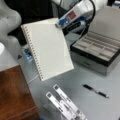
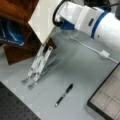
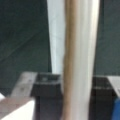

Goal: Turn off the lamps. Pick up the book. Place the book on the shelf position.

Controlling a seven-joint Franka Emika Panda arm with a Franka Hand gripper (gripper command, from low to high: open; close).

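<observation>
The book [image 1: 48, 50], a white spiral-bound notebook, hangs tilted in the air above the table, coil edge toward a front view's left. My gripper [image 1: 58, 25] is shut on its upper right corner. Seen from the opposite side, the book [image 2: 46, 18] is held up in front of the dark wood, with the arm's white and blue wrist [image 2: 85, 18] right behind it. The wrist view shows the book's edge [image 3: 75, 60] upright between the fingers. The shelf position [image 1: 13, 95], a reddish-brown wooden block, lies low at a front view's left, below the book. A white lamp shows at a front view's left edge.
A silver slotted metal stand [image 1: 66, 105] lies on the grey table under the book. A black pen [image 1: 96, 91] lies to its right. A grey compartmented case with a black rim [image 1: 96, 50] stands open at the right. A white cable [image 2: 92, 48] runs across the table.
</observation>
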